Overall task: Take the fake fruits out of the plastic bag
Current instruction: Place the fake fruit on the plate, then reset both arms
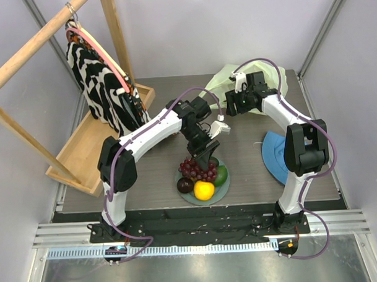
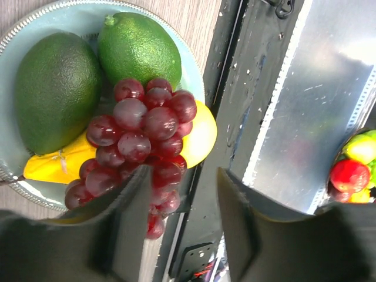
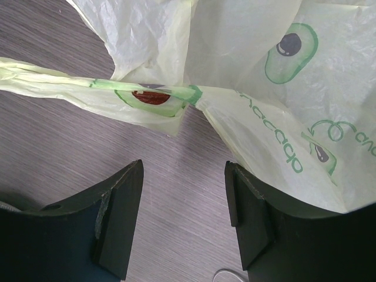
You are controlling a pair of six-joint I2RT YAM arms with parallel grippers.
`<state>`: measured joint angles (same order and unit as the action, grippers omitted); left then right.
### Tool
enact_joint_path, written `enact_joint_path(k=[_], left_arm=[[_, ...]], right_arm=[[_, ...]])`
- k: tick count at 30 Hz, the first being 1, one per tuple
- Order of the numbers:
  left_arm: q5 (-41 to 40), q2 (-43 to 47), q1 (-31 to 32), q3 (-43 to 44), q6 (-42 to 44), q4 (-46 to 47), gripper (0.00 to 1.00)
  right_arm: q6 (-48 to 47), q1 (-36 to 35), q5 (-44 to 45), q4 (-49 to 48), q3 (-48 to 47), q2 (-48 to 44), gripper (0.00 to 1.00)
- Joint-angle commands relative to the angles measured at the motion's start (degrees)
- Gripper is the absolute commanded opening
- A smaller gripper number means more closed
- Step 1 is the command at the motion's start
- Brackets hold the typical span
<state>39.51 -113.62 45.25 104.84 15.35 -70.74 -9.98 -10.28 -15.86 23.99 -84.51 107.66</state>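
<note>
One grape bunch point(image 2: 141, 132), two green fruits point(image 2: 53, 88), one plate point(image 2: 64, 12), one plastic bag point(image 3: 252, 70); left claw point(image 2: 183, 176), right claw point(image 3: 183, 170) agape (both empty)

Left hand point(image 2: 183, 173) and right hand point(image 3: 183, 167) both point downward, jaws parted.

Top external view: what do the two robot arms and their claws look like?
Both the left arm and the right arm have white link shells with black joints. A thin purplish-grey cable loops along each. The left claw and the right claw each have two broad, flat black fingers.
</note>
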Motion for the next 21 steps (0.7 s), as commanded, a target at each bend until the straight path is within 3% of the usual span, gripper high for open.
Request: enact_joint_path(k=[1, 2, 3, 8, 13, 17, 21], left_arm=[[0.84, 0.6, 0.01, 2.82, 0.81, -0.36, 0.61], [0.31, 0.77, 0.01, 3.09, 0.99, -0.19, 0.89], [-0.56, 1.03, 0.01, 2.92, 0.82, 0.51, 0.99], [0.75, 1.48, 0.01, 4.23, 0.81, 1.84, 1.0], [-1.53, 2.0, -0.6, 11.42, 3.89, -1.76, 1.0], [-6.44, 3.31, -2.8, 16.97, 3.81, -2.04, 1.0], [-17.95, 7.43, -5.08, 14.53, -0.14, 5.59, 1.0]], right_arm=[[-0.48, -0.09, -0.4, -1.58, -0.39, -0.61, 0.65], [-0.48, 0.0, -0.32, -1.49, -0.48, -0.61, 0.65], [-0.48, -0.09, -0.4, -1.4, -0.48, -0.52, 0.65], [-0.57, -0.09, -1.19, -0.44, -1.18, 0.53, 0.65], [-1.09, -0.18, -1.46, 0.97, -3.37, 0.19, 0.66], [-4.08, -0.09, 0.12, 6.41, -5.93, -1.83, 0.75], [-8.12, -0.17, 3.63, 10.37, -5.32, -7.71, 0.91]])
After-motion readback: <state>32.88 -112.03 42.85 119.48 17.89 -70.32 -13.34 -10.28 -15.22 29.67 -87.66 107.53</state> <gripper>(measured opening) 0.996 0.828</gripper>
